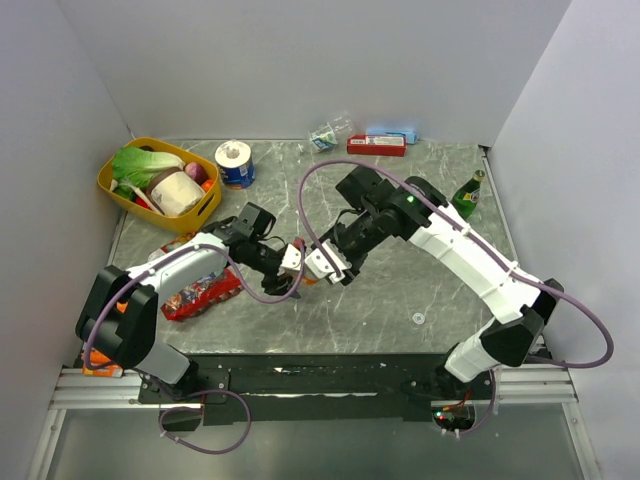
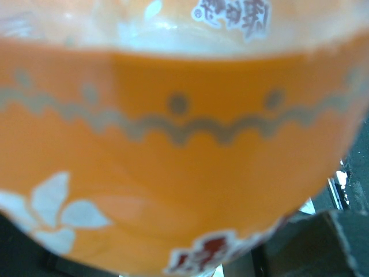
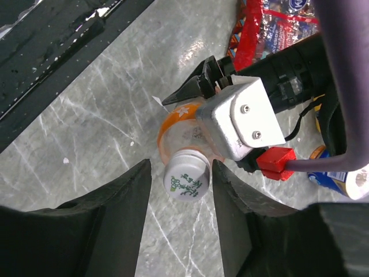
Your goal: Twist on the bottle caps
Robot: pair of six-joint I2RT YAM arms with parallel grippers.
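Note:
In the right wrist view the bottle of orange drink [image 3: 173, 130] is held above the table, a white cap [image 3: 185, 180] with green print on its neck. My left gripper [image 1: 292, 262] is shut on the bottle's body. That body fills the left wrist view as an orange label [image 2: 173, 173]. My right gripper [image 3: 181, 167] hangs over the bottle top, open, one dark finger [image 3: 124, 202] on either side of the cap with a narrow gap each side. A clear water bottle [image 1: 330, 135] lies at the back. Another white cap [image 1: 418, 318] lies loose at the front right.
A yellow basket [image 1: 113, 183] of vegetables stands at the back left, a blue-wrapped roll [image 1: 235, 163] beside it. A red box [image 1: 376, 145] lies at the back, a green glass bottle [image 1: 466, 195] at the right, a red snack bag [image 1: 200, 292] under the left arm.

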